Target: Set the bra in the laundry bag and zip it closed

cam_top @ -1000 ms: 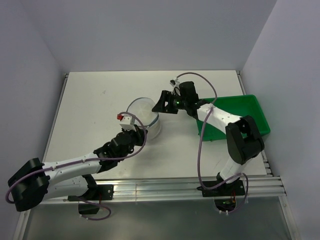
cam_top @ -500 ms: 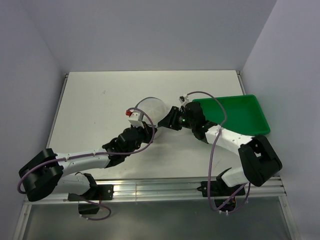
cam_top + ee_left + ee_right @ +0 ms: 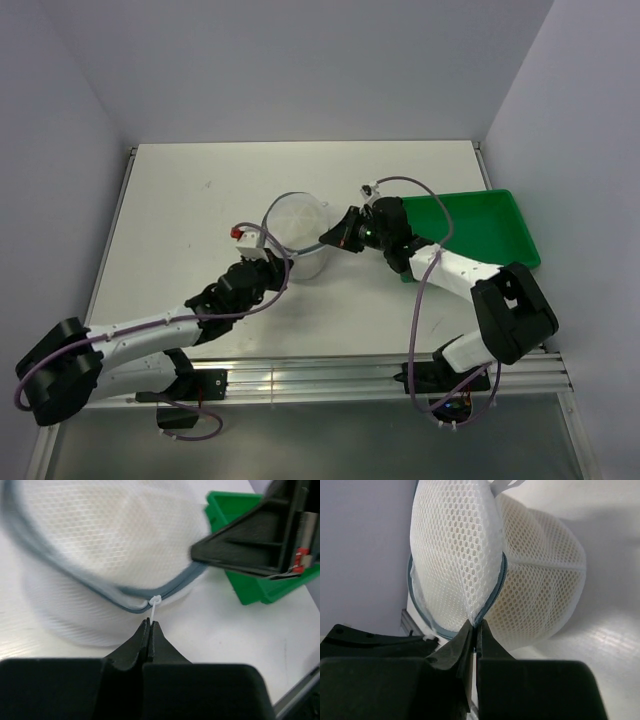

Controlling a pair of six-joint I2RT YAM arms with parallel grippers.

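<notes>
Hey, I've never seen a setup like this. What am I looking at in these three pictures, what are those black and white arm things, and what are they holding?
These are two robot arms bolted to the near edge of a white table, each ending in a two-finger gripper. The wide picture looks down from a fixed camera above and behind them. The two close-ups come from small cameras on each wrist, so the black shapes at the bottom are that arm's own fingers. On the table sit a round mesh laundry bag and a green tray. The left gripper is shut on the bag's small white pull tab. The right gripper is pinched shut on the bag's zippered edge, from the other side.
</notes>
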